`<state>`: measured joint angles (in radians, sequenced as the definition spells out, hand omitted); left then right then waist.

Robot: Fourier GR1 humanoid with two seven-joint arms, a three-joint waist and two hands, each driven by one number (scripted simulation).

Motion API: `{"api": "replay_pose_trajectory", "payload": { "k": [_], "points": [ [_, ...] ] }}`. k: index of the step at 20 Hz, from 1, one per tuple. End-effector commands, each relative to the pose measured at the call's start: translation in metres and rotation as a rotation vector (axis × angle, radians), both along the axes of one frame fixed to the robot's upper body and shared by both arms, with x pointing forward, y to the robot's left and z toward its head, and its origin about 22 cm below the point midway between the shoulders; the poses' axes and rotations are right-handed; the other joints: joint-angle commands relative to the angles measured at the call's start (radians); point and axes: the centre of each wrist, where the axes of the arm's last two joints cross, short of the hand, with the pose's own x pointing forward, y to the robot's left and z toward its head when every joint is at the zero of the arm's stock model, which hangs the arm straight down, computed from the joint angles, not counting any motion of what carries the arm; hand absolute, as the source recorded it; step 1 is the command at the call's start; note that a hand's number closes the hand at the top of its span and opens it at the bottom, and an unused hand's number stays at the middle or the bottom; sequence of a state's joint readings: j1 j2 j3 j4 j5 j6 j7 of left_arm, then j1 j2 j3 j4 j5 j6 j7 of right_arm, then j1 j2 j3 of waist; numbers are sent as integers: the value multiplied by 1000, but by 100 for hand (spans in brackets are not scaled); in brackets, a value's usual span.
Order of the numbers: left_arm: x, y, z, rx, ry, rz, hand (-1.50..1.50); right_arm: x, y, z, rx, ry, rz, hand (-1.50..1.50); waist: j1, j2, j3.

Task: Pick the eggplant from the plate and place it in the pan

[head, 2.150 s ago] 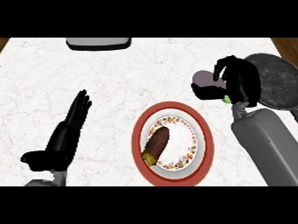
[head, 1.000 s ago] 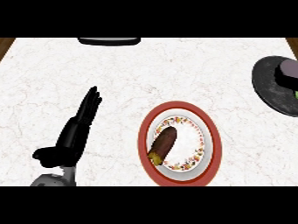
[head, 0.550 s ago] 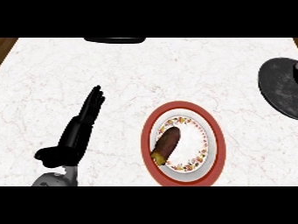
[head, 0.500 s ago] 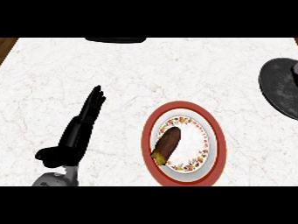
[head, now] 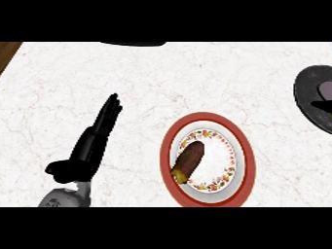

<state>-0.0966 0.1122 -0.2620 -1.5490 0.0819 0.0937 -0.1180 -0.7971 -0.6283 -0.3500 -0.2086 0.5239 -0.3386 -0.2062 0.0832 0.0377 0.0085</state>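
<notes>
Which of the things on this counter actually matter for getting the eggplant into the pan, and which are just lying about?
Part of the job:
eggplant, purple, already lying in the pan
pan, at the right edge

Just lying about:
plate, red-rimmed
brown oblong food on the plate
dark object, cut off at the far edge
left hand, resting open on the counter

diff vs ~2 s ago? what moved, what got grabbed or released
The right hand, which held the eggplant over the pan 2.1 s ago, still shows at the right edge, its fingers across the eggplant. The eggplant now lies in the pan. Unchanged: the left hand rests open at the left, and the brown food item still lies on the plate.
</notes>
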Motion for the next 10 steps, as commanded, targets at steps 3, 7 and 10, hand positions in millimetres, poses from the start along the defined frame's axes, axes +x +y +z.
{"api": "replay_pose_trajectory", "payload": {
  "k": [3,7,10],
  "points": [
    [-3,-2,0,2,-16,27,0,7,6,6,91,-237,26,-150,-9,-7,1],
    [-4,7,-7,6,-1,18,0,-8,-16,6,187,-352,-24,-150,-26,-9,0],
    [6,14,4,-12,19,54,0,-13,-33,20,285,-398,-21,-150,-42,-17,-3]
  ]
}}
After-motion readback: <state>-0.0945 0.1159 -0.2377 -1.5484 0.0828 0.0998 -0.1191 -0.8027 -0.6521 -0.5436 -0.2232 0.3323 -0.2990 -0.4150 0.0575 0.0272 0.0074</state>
